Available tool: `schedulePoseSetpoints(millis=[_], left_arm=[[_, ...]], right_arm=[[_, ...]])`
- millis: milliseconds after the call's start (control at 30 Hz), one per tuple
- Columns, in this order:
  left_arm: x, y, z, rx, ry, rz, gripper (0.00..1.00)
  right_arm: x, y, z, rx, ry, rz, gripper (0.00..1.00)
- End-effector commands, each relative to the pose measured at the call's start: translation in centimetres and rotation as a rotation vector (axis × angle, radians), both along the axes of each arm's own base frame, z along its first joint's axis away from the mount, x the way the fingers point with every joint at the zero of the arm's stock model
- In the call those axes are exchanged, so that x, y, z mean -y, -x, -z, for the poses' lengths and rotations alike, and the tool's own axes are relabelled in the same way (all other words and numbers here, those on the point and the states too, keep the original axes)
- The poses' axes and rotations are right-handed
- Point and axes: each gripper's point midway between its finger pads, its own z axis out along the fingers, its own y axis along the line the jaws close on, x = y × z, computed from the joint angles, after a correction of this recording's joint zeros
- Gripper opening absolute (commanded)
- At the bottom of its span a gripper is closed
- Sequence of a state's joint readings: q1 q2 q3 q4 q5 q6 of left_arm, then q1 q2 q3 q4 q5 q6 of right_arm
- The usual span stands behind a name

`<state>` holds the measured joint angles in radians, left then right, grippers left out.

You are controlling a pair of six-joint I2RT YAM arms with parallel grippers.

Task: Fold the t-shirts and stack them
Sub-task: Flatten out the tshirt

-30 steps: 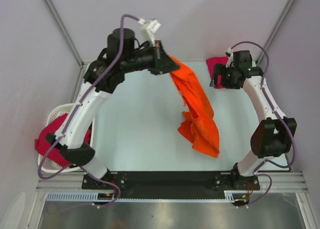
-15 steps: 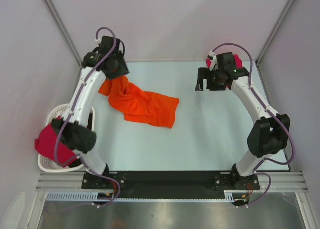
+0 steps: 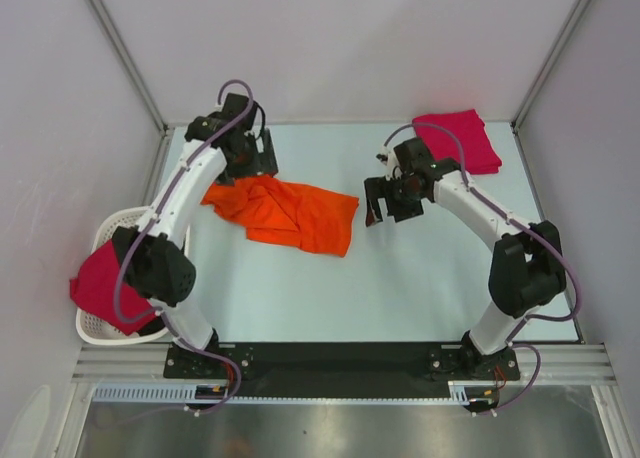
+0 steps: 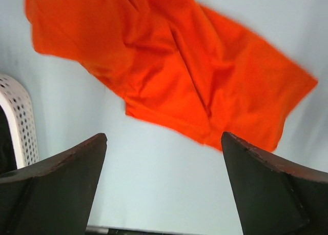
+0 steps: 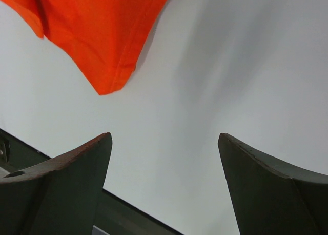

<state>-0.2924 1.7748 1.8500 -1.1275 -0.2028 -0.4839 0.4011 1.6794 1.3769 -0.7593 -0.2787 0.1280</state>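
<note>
An orange t-shirt (image 3: 285, 212) lies crumpled on the table, left of centre; it fills the upper part of the left wrist view (image 4: 169, 65), and its corner shows at the top of the right wrist view (image 5: 107, 35). My left gripper (image 3: 250, 161) hovers over its back-left end, jaws wide open and empty (image 4: 164, 142). Just right of the shirt's right edge, my right gripper (image 3: 388, 203) is open over bare table (image 5: 164, 140). A folded crimson-pink t-shirt (image 3: 457, 141) lies at the back right corner. Another crimson-pink t-shirt (image 3: 97, 286) hangs over the basket.
A white slatted basket (image 3: 118, 223) stands off the table's left edge, seen also at the left of the left wrist view (image 4: 18, 122). The black base rail (image 3: 340, 358) runs along the near edge. Enclosure posts rise at the back corners.
The left arm swung the orange t-shirt from mid-air down onto the table's left half, then opened and let it go. The right arm moved from the back right corner toward the shirt's right edge.
</note>
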Motion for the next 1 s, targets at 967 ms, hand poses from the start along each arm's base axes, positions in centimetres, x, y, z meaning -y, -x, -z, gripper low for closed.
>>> schedulePoseSetpoints(millis=[967], left_arm=[[2.2,9.4,13.0,-0.355,-0.210,0.379,1.00]], right_arm=[[-10.7,3.8,10.2,-0.527,-0.307,-0.161,0.82]])
